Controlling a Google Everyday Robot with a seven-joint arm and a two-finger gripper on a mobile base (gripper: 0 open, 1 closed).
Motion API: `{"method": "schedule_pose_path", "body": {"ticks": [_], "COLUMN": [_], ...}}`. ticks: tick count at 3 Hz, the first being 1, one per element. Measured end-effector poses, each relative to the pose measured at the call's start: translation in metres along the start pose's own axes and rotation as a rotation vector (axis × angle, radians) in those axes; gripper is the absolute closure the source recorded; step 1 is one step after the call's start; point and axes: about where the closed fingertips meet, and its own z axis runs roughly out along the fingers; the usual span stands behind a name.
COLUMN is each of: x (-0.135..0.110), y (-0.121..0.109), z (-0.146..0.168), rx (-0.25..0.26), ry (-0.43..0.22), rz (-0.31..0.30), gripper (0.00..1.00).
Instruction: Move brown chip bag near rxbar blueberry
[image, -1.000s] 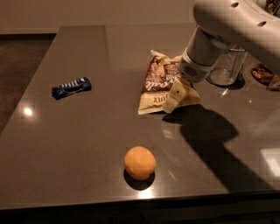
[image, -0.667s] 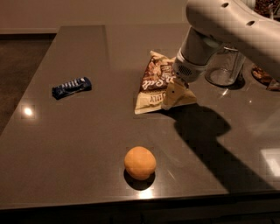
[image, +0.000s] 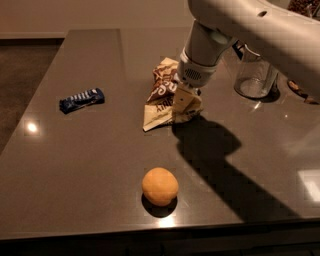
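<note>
Camera view shows you the gripper clamped on the brown chip bag at its cream band, the rxbar blueberry lying well apart.

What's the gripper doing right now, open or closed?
Gripper: closed on the brown chip bag, down at the table, right of centre.
</note>
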Motion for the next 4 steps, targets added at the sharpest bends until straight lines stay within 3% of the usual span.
{"method": "schedule_pose_path", "body": {"ticks": [1, 2, 3, 4], "x": [-0.039, -0.07, -0.108, -0.13], "y": [0.029, 0.047, 0.06, 0.059], "z": [-0.013, -0.016, -0.009, 0.0], "rx": [-0.025, -0.053, -0.088, -0.094], "ry": [-0.033, -0.054, -0.062, -0.056], "rz": [-0.146, -0.241, -0.316, -0.329], "gripper": [0.96, 1.0, 0.98, 0.75]}}
